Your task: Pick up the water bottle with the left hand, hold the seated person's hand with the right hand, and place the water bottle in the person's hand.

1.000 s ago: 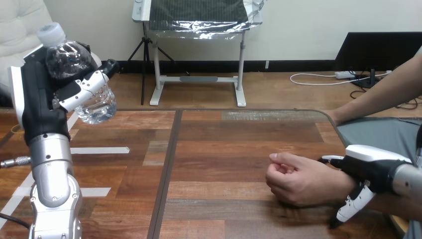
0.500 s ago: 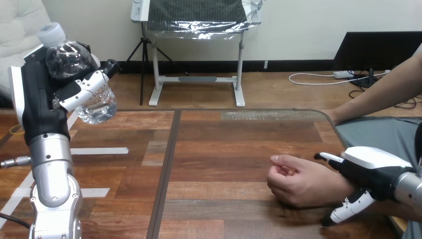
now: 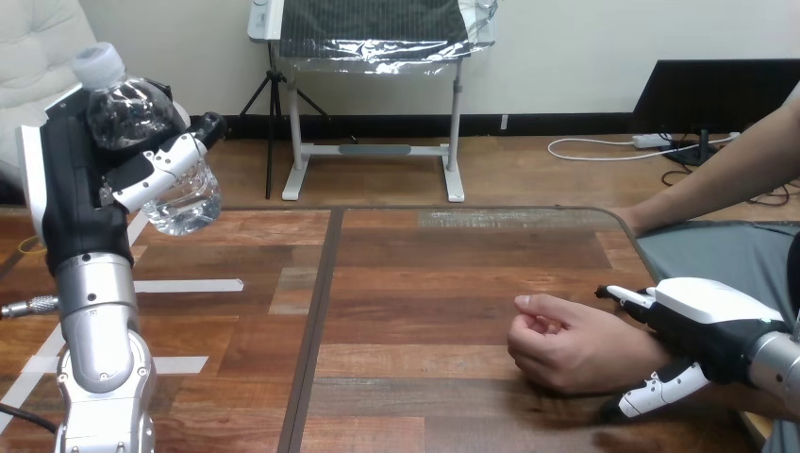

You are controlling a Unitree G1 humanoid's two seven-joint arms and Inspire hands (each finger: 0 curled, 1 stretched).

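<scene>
Left hand [image 3: 74,189] grips water bottle [image 3: 141,118] above wooden table [image 3: 453,274]; right hand [image 3: 708,321] is open around person's wrist [image 3: 643,347].

No text, brand, number or sign can be read anywhere. The water bottle [image 3: 132,113] is seen as clear plastic, and no legible label is made out on it.
</scene>
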